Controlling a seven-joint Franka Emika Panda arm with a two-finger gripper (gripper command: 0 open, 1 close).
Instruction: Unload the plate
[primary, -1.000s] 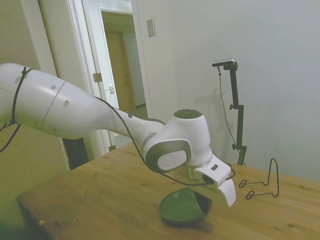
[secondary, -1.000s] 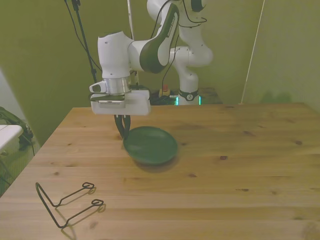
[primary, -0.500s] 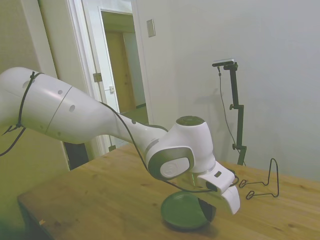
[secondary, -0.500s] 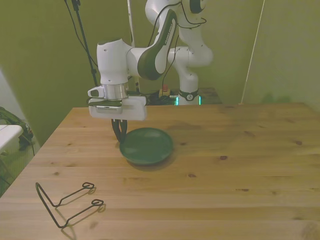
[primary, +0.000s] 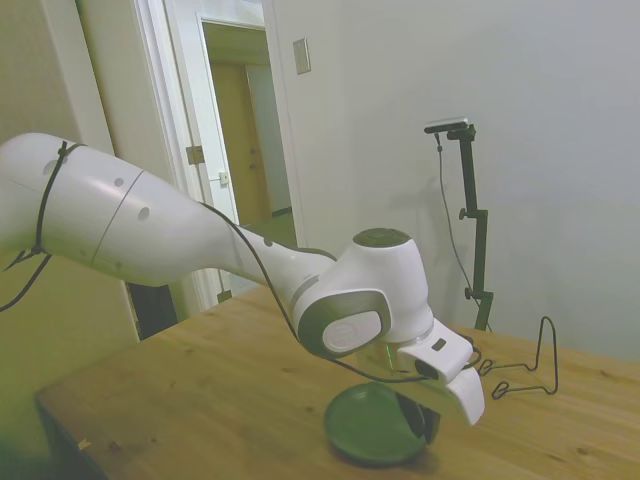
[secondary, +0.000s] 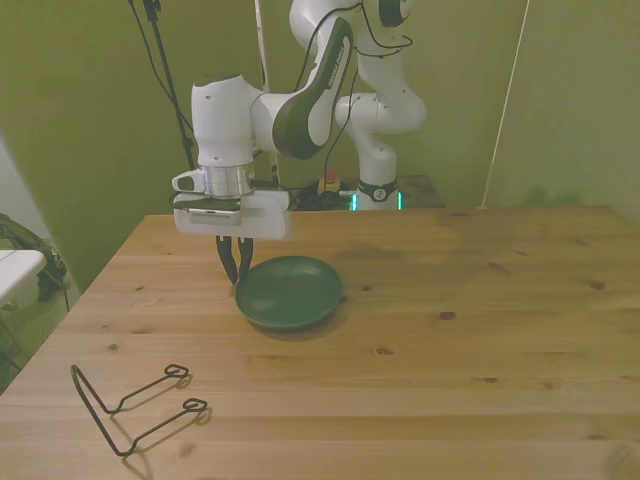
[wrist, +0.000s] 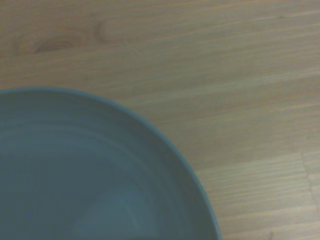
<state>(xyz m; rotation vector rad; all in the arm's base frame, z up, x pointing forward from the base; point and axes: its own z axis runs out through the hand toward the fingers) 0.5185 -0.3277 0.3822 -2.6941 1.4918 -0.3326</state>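
The dark green plate (secondary: 295, 292) lies flat on the wooden table (secondary: 480, 330), left of middle in the front view. In the side view the plate (primary: 368, 436) rests under the white wrist. My gripper (secondary: 235, 272) points straight down at the plate's rim on the front view's left. Its two dark fingers are nearly closed, their tips close together at the rim. In the side view both dark fingers show below the white hand. The wrist view shows the plate (wrist: 75, 175) from close by, resting on the wood.
A thin black wire stand (secondary: 130, 405) lies near the front left corner in the front view. The side view shows this wire stand (primary: 530, 370) behind the hand.
The plate has shifted a little toward the front view's left. The fingers have opened only a little at its rim.
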